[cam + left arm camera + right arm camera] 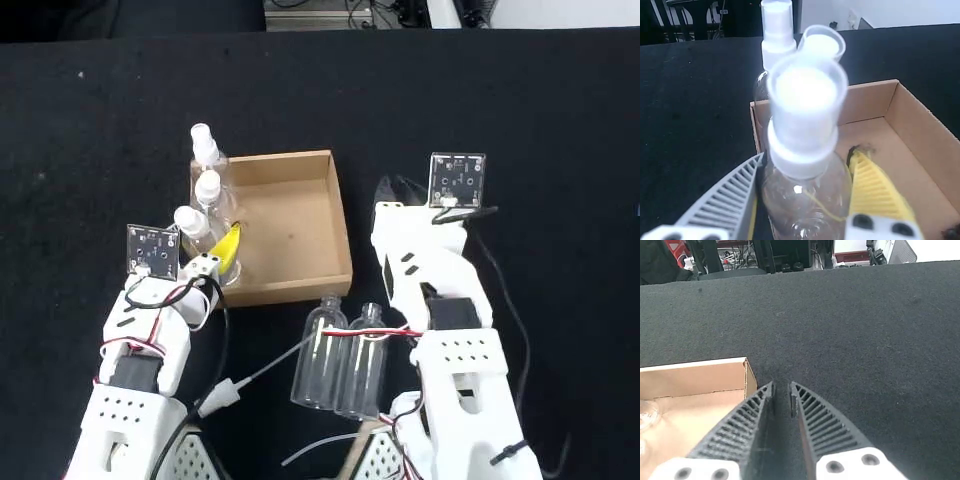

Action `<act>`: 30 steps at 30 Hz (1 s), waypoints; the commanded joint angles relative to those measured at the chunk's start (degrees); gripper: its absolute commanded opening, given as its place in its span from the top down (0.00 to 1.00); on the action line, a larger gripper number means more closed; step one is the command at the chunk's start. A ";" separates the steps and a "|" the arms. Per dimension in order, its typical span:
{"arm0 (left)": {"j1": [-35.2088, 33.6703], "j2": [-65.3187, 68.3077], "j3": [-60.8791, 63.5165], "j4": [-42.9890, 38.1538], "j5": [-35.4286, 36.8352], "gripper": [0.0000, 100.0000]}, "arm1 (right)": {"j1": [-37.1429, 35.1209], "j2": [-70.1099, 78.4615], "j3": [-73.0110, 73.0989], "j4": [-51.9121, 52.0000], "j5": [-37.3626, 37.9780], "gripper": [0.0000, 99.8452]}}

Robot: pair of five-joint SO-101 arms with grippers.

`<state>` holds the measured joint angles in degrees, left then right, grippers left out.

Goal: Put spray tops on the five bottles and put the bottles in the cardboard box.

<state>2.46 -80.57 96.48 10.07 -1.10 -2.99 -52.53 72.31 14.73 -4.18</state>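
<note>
Risk: tipping | left gripper (807,156) grasping clear plastic bottle with white spray top (805,100) at 8 o'clock wall of brown cardboard box (300,215) | base may snag wall, topple neighbouring capped bottles (207,188) | right gripper (782,387) clenched, empty, 3 o'clock of box.

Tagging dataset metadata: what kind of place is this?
Probably a robotics lab or workshop bench: a table covered in black cloth, with tangled cables and electronic gear crowded just behind its far edge.

Your left arm (165,335) and right arm (420,260): white shells, black motors, red-and-white cables. Ribbed left fingers (875,192), one yellow, one grey; right fingers (737,437) black on screwed white bases.
</note>
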 commanded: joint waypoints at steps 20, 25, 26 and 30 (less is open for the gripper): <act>-0.13 -0.18 -5.23 5.27 0.44 0.69 | 0.79 -0.84 0.04 -1.49 0.44 0.97; 0.57 -0.09 -18.59 29.36 5.54 0.69 | 0.70 -0.84 0.04 -1.49 0.44 0.97; 0.22 -0.09 -20.09 32.26 5.54 0.69 | 0.70 -0.84 0.04 -1.49 0.44 0.97; -0.48 -0.09 -21.32 35.43 5.54 0.69 | 0.70 -0.84 0.13 -1.41 0.44 0.97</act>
<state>2.29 -80.57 80.57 41.10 3.91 -2.99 -52.53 72.31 14.73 -4.18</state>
